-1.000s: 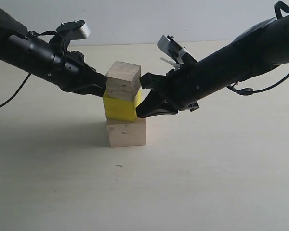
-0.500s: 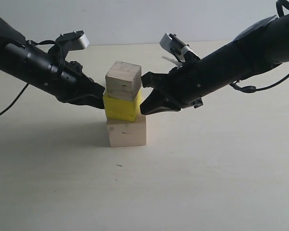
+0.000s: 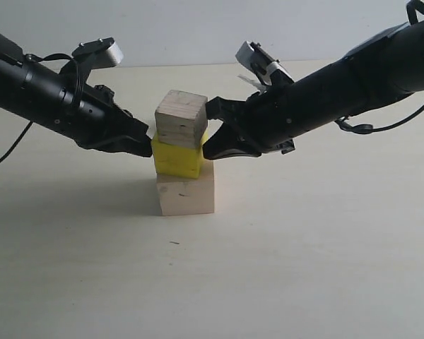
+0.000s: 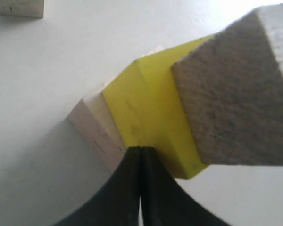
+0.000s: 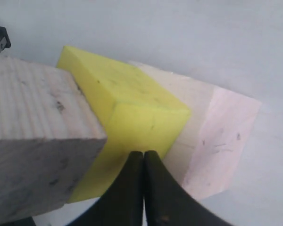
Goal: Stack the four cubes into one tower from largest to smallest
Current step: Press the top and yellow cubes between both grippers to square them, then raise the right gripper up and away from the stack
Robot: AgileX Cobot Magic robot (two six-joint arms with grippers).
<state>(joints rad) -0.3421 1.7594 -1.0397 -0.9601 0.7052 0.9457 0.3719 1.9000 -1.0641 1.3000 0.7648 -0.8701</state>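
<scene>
- While three cubes stand stacked on the counter [image 3: 304, 247], the tower lacks its tip: large pale cube [image 3: 186, 195] as base, yellow cube [image 3: 177, 159] on it, grained cube [image 3: 181, 118] uppermost.
- Alignment: the yellow cube sits turned against the base, with its corners off line. The grained cube is likewise twisted on the yellow.
- Left fingers [image 4: 132, 183]: pressed together and holding nothing, with the tips touching one upright edge of the yellow cube.
- Right fingers [image 5: 132, 183]: pressed together and empty, with the tips against the yellow cube's edge on the opposite side.
- Smallest cube [image 4: 20, 8]: lies on the counter well apart from the stack and is not yet placed. It shows in the left wrist view only.
- Step in hand, as judged: squaring the yellow layer between the two closed tips, with three of the four levels up.
- Next move calls for: light, balanced pressure from both sides, so the grained cube does not slide off.
- Following that: both arms draw clear without brushing the stack. One pair of fingers then spreads, fetches the smallest cube and sets it centred on the grained cube.
</scene>
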